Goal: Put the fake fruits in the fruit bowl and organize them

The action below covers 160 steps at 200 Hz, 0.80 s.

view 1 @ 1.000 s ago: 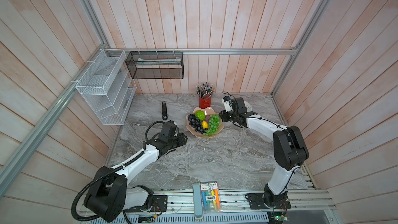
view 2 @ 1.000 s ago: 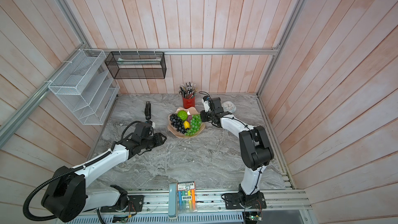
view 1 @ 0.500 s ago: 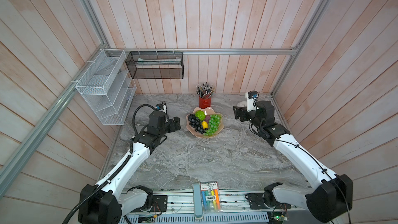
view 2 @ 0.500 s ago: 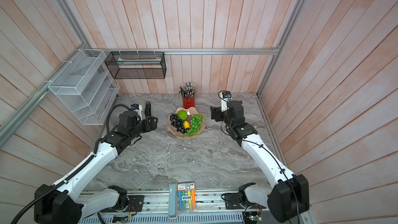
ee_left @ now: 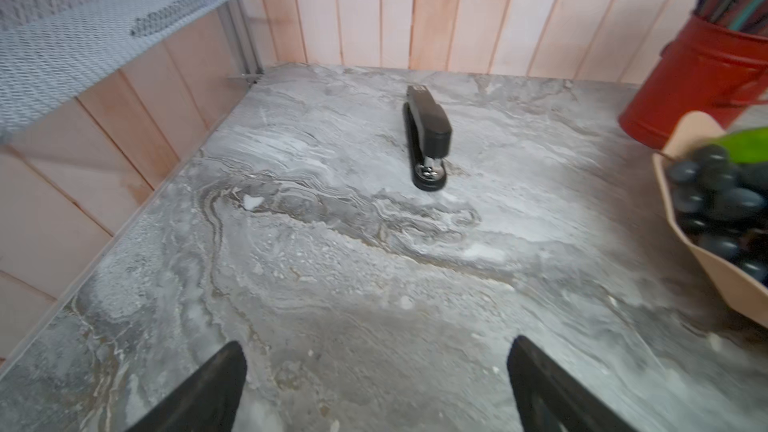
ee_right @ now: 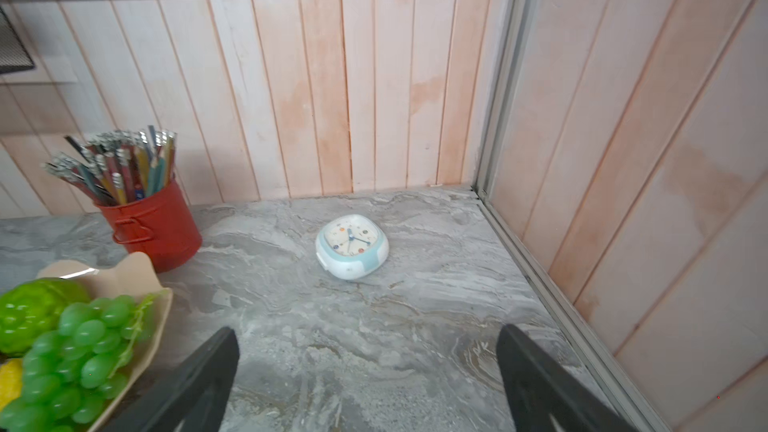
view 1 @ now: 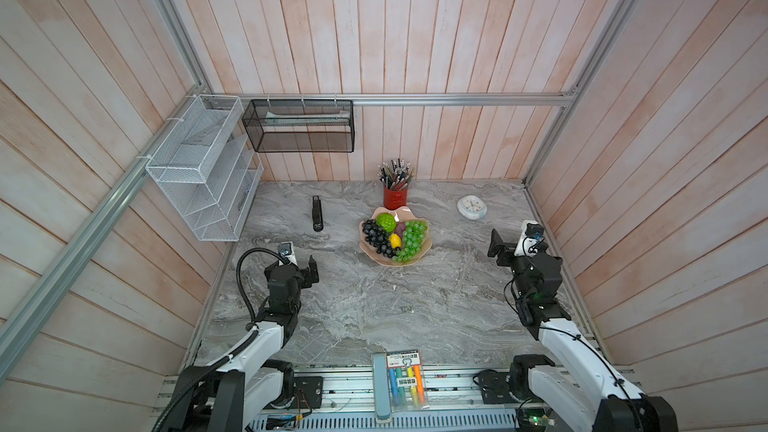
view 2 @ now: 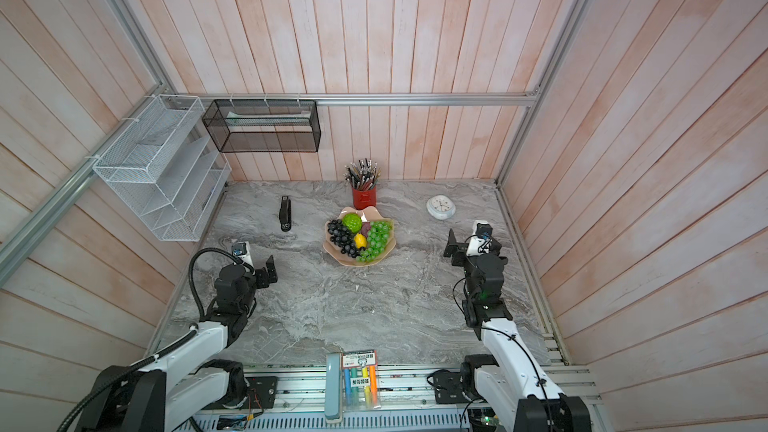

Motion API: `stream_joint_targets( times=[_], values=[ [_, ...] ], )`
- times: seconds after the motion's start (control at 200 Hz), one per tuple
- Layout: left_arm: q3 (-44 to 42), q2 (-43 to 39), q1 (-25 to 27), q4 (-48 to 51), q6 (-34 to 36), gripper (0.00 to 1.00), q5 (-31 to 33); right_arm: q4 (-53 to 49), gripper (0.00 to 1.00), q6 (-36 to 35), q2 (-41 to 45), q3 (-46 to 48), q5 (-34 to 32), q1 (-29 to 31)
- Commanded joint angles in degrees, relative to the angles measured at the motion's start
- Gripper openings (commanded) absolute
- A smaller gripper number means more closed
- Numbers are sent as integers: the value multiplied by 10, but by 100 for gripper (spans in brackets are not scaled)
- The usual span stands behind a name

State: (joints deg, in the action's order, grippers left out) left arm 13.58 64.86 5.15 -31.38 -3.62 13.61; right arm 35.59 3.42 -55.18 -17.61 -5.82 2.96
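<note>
The salmon-pink fruit bowl (view 1: 376,260) (view 2: 340,260) stands mid-table, toward the back. In it lie a dark grape bunch (view 1: 376,236), a bumpy lime-green fruit (view 1: 385,222), a purple fruit (view 1: 400,227), a yellow fruit (view 1: 395,240) and a green grape bunch (view 1: 411,238). My left gripper (view 1: 302,265) (ee_left: 376,363) hovers open and empty, well left of the bowl. My right gripper (view 1: 509,243) (ee_right: 368,351) is open and empty far to the bowl's right. The wrist views catch only the bowl's edges (ee_left: 706,276) (ee_right: 124,272).
A black stapler (view 1: 318,214) lies left of the bowl. A red pencil cup (view 1: 395,197) stands just behind it, and a white clock (view 1: 471,206) lies at the back right. Mesh racks (view 1: 203,184) hang on the left wall. A highlighter pack (view 1: 405,380) sits at the front edge.
Both arms have drawn back from the bowl, the left toward the left wall and the right toward the right wall. Both grippers have opened wide.
</note>
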Motion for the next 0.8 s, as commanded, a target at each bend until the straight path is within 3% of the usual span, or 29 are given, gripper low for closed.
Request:
stream_joint_targets(
  times=[0.0,0.165,0.37,0.47,0.545,0.64,0.795],
  values=[
    [4,59,-11,-171,31,100,-7,120,98,0,-56,39,-18,-6],
    [28,151,-26,-257,35,100,-44,223,98,-30,-152,55,-19,-22],
    [18,250,-40,-369,28,100,-64,319,98,11,-257,57,48,-75],
    [30,237,-53,-323,19,100,-89,458,98,6,-353,67,84,-75],
    [32,238,-54,-320,18,100,-92,307,98,-7,-308,32,87,-75],
    [32,238,-54,-320,18,100,-92,411,98,-1,-340,58,85,-75],
    [28,235,-54,-325,19,100,-92,328,98,-14,-318,34,81,-68]
  ],
)
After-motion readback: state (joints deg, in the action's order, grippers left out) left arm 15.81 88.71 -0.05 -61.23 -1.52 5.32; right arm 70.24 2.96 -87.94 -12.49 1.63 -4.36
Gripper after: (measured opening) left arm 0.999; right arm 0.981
